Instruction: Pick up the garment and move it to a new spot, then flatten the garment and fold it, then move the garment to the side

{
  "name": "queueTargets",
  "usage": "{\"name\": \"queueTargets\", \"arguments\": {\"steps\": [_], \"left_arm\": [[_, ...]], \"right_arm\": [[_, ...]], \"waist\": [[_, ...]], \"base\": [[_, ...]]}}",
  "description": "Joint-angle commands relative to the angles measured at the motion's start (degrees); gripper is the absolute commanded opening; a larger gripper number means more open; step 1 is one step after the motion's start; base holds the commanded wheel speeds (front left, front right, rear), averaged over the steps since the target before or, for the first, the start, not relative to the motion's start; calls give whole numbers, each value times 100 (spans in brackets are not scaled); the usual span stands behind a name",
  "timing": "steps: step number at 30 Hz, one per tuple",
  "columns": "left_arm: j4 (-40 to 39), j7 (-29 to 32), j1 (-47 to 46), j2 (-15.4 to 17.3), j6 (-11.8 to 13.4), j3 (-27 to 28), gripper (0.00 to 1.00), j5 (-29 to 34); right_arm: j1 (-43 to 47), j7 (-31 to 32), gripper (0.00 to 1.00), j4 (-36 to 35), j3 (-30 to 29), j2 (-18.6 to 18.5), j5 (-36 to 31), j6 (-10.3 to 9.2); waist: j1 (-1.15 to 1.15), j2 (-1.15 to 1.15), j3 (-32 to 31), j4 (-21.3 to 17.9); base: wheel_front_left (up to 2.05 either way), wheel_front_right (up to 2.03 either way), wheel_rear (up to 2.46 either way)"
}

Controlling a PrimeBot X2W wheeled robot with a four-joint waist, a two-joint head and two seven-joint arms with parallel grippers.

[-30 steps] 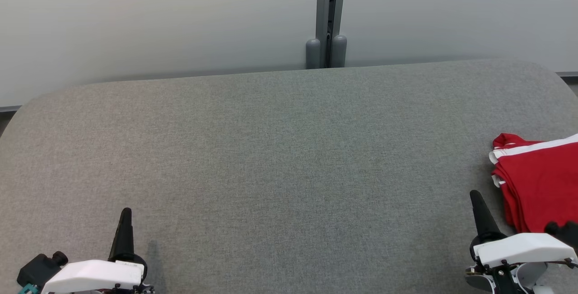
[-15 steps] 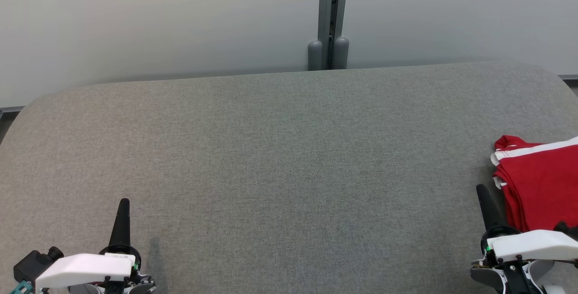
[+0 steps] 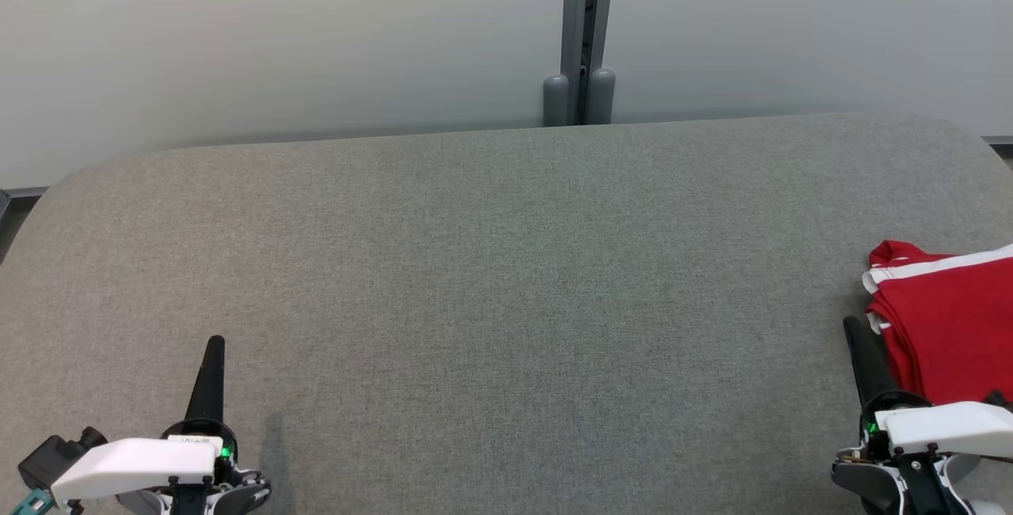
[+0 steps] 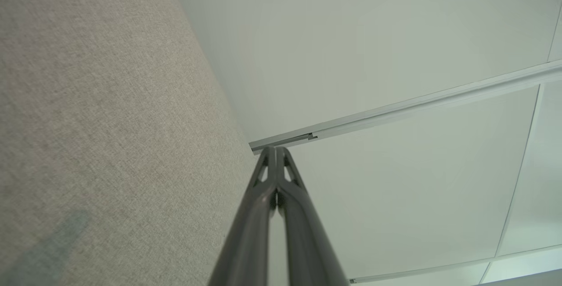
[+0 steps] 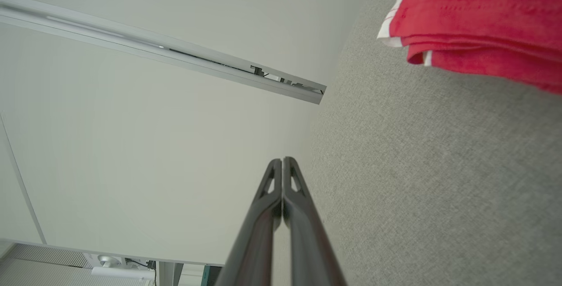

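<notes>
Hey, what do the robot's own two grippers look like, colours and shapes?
The left gripper and right gripper each have two long, dark grey fingers tapering to a point, with small triangular cut-outs near the tips. Behind each sits a white wedge-shaped cover over a black round hub with a tiny green light.

The garment [image 3: 946, 325] is red, with a white band [image 3: 934, 266] along its far edge. It is folded into several stacked layers and lies flat on the grey fabric surface [image 3: 506, 301] at the right edge of the head view, which cuts off its right part. The right wrist view shows the layered fold edges, with white trim at one corner.
</notes>
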Motion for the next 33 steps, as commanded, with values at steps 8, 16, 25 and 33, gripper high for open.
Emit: {"name": "queueTargets", "arguments": {"steps": [8,16,25,33], "left_arm": [[-114,109,-160,39,-52,40,0,-384],[-168,200,-194,44,-66,51,0,-729],[-230,296,-225,48,-90,65,0,-1082],[-276,384,-243,52,-103,77,0,-1384]], "right_arm": [[29,116,0,-159,-80,-59,427,2],[45,219,0,-244,-143,-63,789,2],[75,315,0,-340,-209,-68,1176,2],[93,395,0,-411,-248,-72,1489,2]], "waist": [[0,0,-17,17],[0,0,-35,36],[0,0,-56,57],[0,0,-75,76]], "base": [[0,0,0],[0,0,0],[0,0,0],[0,0,0]]}}
